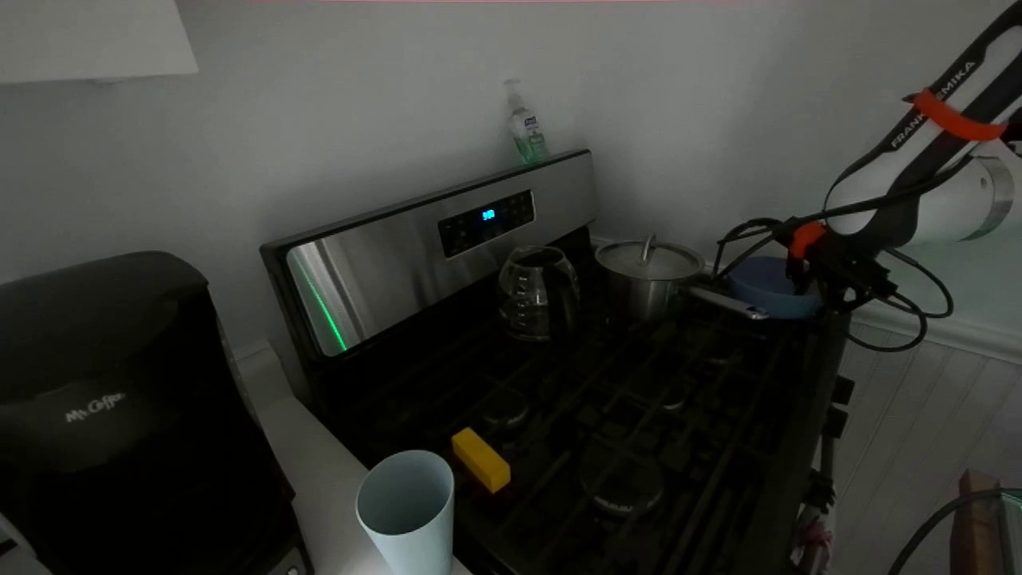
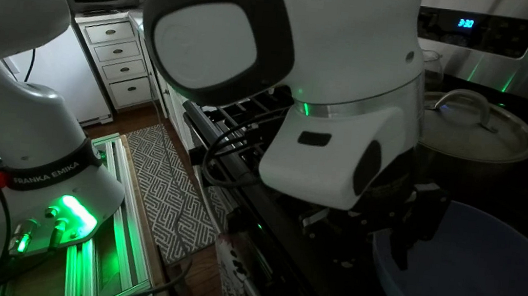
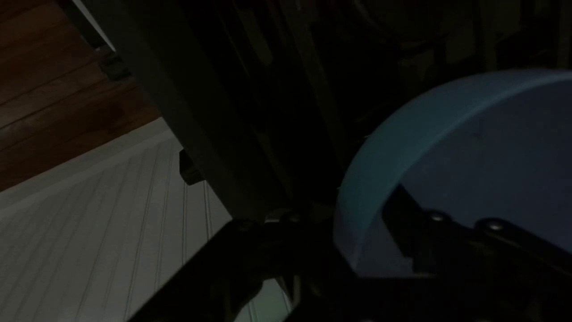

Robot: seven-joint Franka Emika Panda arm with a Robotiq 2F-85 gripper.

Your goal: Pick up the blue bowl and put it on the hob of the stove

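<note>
The light blue bowl (image 1: 758, 286) rests at the end of the black hob (image 1: 679, 375), beside the steel pot. It also shows in an exterior view (image 2: 484, 289) and, partly cut off, in the wrist view (image 3: 514, 152). My gripper (image 3: 364, 223) is at the bowl's rim, one finger inside the bowl and one outside. A gap shows between the inner finger and the wall, so it is open around the rim. The gripper appears dark in both exterior views (image 1: 816, 294) (image 2: 372, 262). The outer fingertip is hard to see in the dark.
A lidded steel pot (image 1: 648, 291) stands close to the bowl, its handle pointing toward it. A glass carafe (image 1: 527, 299), a yellow block (image 1: 481, 461) and a light blue cup (image 1: 419, 511) stand farther along. A black coffee maker (image 1: 120, 415) is beside the stove. Loose cables hang round the wrist.
</note>
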